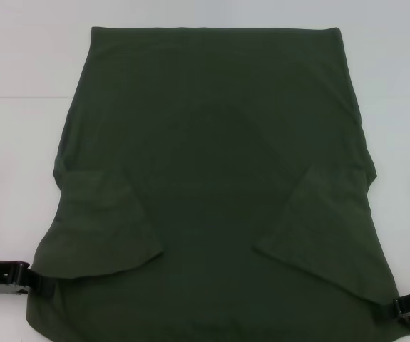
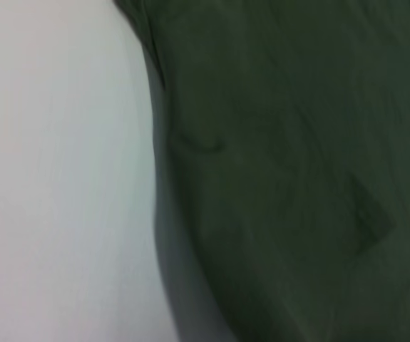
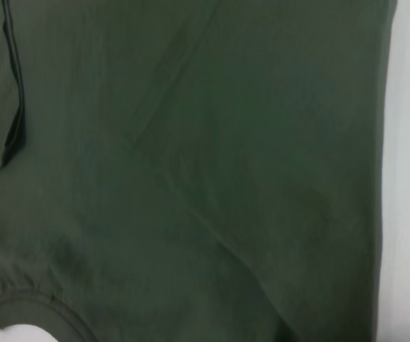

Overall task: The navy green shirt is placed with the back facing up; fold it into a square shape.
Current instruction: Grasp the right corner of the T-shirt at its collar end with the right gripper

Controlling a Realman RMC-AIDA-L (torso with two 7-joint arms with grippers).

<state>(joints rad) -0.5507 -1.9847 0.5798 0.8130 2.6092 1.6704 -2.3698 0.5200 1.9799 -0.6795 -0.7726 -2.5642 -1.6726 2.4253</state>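
Lying flat on the white table (image 1: 19,64), the navy green shirt (image 1: 215,164) fills most of the head view, its straight far edge toward 12 o'clock and its near edge running out of view at 6 o'clock. Both side edges and sleeves are folded inward over the body: the left sleeve (image 1: 101,228) lies as a flap toward 8 o'clock, the right sleeve (image 1: 319,235) as a flap toward 4 o'clock.

The left gripper (image 1: 39,283) sits at the shirt's near-left edge, about 8 o'clock, its tip against or under the cloth. The right gripper (image 1: 404,308) sits at the near-right edge, about 4 o'clock, likewise at the cloth. Whether either claw is open, closed or gripping the fabric cannot be told.

The wrist views show only the fabric with its fold lines beside bare table.
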